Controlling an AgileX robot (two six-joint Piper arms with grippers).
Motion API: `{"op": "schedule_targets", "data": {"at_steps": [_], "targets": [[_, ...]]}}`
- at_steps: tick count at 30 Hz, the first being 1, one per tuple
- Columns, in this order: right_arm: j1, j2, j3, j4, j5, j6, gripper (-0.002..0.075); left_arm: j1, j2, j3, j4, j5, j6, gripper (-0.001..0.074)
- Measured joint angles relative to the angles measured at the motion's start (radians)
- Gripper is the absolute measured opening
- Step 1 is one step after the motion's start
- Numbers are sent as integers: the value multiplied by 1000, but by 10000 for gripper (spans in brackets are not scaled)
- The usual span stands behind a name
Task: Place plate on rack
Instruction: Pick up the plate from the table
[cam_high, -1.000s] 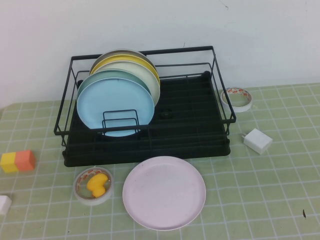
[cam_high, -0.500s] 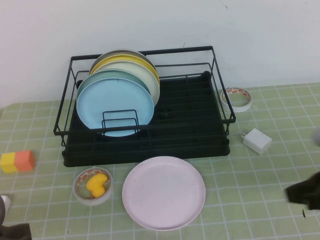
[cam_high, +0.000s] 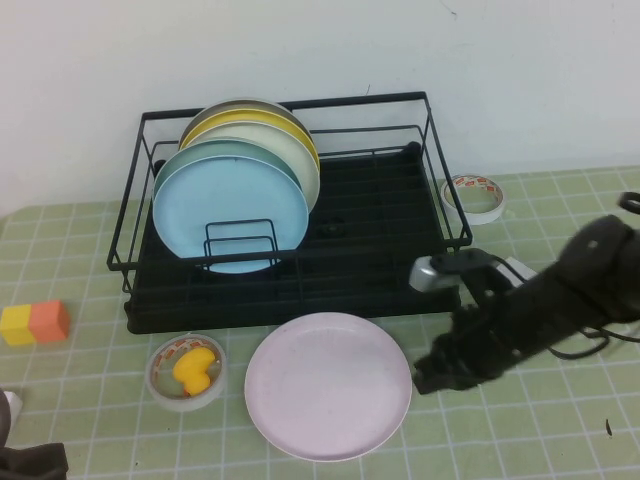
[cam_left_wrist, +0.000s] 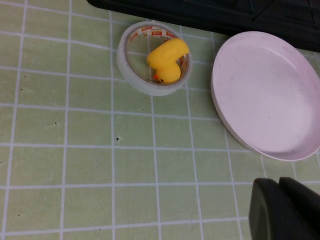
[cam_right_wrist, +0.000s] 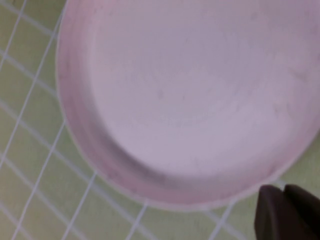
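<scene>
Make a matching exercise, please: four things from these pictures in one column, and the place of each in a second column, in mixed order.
Things:
1. pink plate
2. light blue plate
3. yellow duck
4. right pincer

Places:
A. standing in the black rack
B. inside a tape roll
C. flat on the table, in front of the rack
D. just beside the pink plate's right edge

The left pincer sits at the near left table corner and is not part of the exercise.

Pairs: 1-C, 2-A, 3-B, 4-D
</scene>
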Motion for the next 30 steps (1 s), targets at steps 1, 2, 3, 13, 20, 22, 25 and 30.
{"op": "schedule_targets", "data": {"at_steps": [1,2,3,13,20,22,25,30], "targets": [[2,19,-27,0,0,7,17,0,0,0,-3,3,2,-2],[4,40,-52,0,0,17,37,0,0,0,-5,3,2,-2],[4,57,-73,0,0,21,64,0,0,0,-5,3,2,-2],[4,136,-148,3,-43,54,309,0,0,0,-16,1,6,-2],[4,188,-148,12,-50,58,293,0,0,0,-25,3,6,-2],[4,192,-148,34,-50,58,257,0,0,0,-28,4,10,-2],[4,205,-148,72,-50,42,193,0,0,0,-38,4,14,-2],[4,229,-150,121,-44,6,139,0,0,0,-51,13,33,-2]]}}
